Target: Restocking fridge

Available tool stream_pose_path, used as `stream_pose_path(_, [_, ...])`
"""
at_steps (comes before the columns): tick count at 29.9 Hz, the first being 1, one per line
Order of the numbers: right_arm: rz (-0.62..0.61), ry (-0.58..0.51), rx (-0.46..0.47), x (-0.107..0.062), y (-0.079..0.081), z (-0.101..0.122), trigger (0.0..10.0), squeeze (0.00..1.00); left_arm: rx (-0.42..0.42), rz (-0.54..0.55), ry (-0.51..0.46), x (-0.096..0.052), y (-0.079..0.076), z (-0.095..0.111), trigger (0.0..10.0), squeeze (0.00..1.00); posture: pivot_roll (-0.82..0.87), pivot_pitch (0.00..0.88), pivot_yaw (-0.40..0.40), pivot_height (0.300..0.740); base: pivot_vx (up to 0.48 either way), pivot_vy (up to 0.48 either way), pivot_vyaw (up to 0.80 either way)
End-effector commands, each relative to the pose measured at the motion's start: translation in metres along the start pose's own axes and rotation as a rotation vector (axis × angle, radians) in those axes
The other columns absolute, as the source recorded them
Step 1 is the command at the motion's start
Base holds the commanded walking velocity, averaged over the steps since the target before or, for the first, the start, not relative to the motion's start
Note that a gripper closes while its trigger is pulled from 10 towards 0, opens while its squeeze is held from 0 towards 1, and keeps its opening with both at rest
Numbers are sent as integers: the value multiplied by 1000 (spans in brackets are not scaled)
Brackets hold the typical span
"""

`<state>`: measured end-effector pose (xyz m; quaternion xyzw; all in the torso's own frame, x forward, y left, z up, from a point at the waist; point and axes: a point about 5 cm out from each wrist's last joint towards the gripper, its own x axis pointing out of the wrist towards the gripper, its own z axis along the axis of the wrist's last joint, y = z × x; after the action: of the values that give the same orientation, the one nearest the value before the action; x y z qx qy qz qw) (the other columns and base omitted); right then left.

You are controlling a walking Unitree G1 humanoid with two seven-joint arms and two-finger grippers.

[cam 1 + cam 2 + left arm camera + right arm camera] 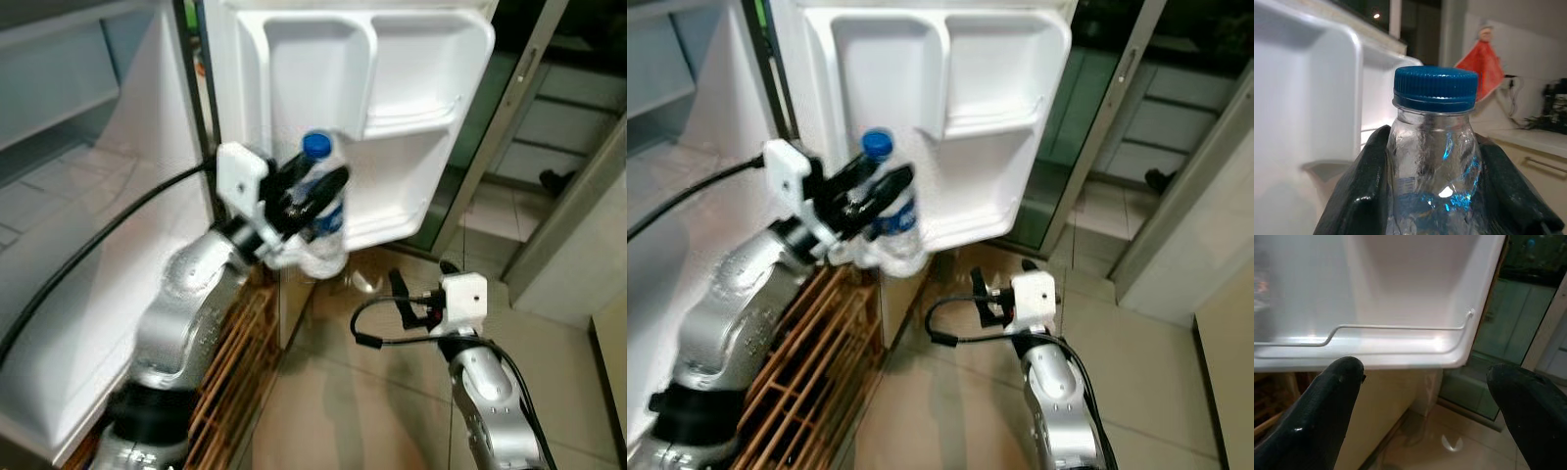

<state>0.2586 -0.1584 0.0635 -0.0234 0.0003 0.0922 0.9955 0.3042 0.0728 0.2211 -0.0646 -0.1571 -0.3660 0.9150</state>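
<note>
A clear water bottle (323,201) with a blue cap (1435,88) and blue label is held upright by my left gripper (313,196), which is shut on it. The bottle hangs in front of the lower shelf of the open white fridge door (392,127). In the left wrist view the black fingers (1361,196) press both sides of the bottle (1432,171). My right gripper (416,289) sits lower, near the floor below the door, open with nothing between its fingers (1327,401). The door's bottom shelf with a wire rail (1396,327) is just above it.
A wooden slatted rack (235,362) stands on the floor by my left arm. The fridge body (108,225) is at the left. A glass door and frame (509,117) are at the right, with a tiled floor (353,401) below.
</note>
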Motion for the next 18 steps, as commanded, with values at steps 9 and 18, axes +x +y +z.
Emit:
stream_pose_path(9, [129, -36, 27, -4, 10, 9, 10000, 0, 214, 132, -96, 35, 10, 1, 10000, 0, -59, 0, -8, 740, 0, 0, 0])
stream_pose_path(18, [279, -94, 44, -9, 29, 27, 10000, 0, 365, 178, -102, 46, 13, -17, 10000, 0, -92, 0, 11, 740, 0, 0, 0])
